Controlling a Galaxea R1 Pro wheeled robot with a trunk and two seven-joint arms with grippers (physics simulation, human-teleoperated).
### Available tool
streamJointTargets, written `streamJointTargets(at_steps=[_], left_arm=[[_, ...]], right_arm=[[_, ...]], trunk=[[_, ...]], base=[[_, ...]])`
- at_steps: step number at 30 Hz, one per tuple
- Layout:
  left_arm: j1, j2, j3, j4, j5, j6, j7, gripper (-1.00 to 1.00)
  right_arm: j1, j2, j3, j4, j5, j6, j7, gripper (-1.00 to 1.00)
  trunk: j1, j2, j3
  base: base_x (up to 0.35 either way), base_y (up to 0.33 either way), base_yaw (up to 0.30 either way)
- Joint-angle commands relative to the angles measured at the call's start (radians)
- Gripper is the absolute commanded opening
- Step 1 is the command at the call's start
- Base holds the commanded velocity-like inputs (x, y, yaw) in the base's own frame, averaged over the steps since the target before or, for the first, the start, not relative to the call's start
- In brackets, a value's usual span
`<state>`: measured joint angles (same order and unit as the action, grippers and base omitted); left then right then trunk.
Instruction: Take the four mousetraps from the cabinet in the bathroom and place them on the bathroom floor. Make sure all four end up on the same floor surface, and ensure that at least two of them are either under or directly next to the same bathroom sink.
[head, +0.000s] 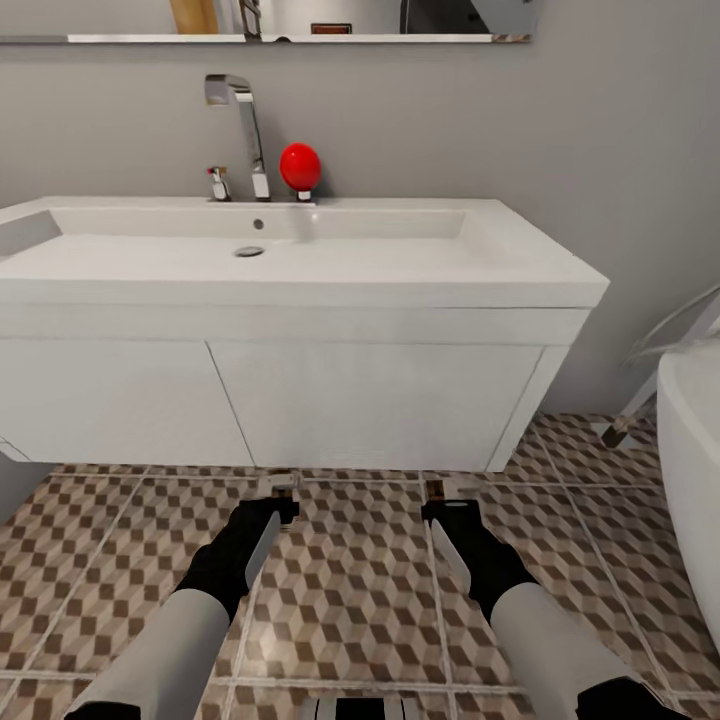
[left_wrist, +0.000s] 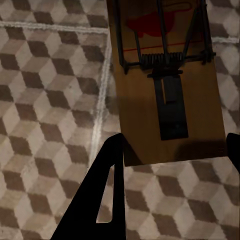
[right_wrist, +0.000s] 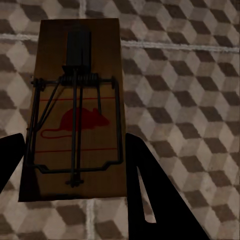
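red ball (head: 300, 165) beside chrome tap (head: 243, 130).

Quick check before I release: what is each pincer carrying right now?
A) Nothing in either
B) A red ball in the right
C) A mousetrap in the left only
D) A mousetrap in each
D: the left pincer grips one mousetrap by its end, and the right pincer straddles another mousetrap, both over the patterned bathroom floor in front of the sink.

Counted: two mousetraps, one (head: 283, 484) and another (head: 434, 489); one sink (head: 300, 262); one tap (head: 240, 130); one red ball (head: 300, 166); two grippers, left (head: 268, 520) and right (head: 447, 522).
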<state>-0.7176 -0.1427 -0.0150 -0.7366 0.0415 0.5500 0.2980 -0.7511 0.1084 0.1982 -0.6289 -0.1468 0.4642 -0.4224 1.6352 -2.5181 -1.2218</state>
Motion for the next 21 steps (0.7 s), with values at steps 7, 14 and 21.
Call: streamJointTargets(at_steps=[7, 14, 21], left_arm=[[0.0, 0.0, -0.001, -0.001, 0.0, 0.007, 0.007, -1.0], [0.0, -0.003, 0.0, -0.004, 0.009, 0.008, 0.007, -1.0], [0.0, -0.008, 0.0, -0.004, 0.011, 0.008, 0.007, -1.0]], right_arm=[[-0.001, 0.0, 0.006, 0.021, -0.019, 0.001, -0.01, -1.0], [-0.001, -0.001, 0.004, 0.071, -0.02, -0.019, -0.009, -1.0], [-0.001, -0.001, 0.004, 0.074, -0.014, -0.021, -0.009, -1.0]], trunk=[[0.0, 0.0, -0.001], [0.0, 0.0, -0.001], [0.001, -0.001, -0.009]], base=[[0.138, 0.0, 0.0], [0.004, 0.0, 0.0], [0.0, 0.0, 0.0]])
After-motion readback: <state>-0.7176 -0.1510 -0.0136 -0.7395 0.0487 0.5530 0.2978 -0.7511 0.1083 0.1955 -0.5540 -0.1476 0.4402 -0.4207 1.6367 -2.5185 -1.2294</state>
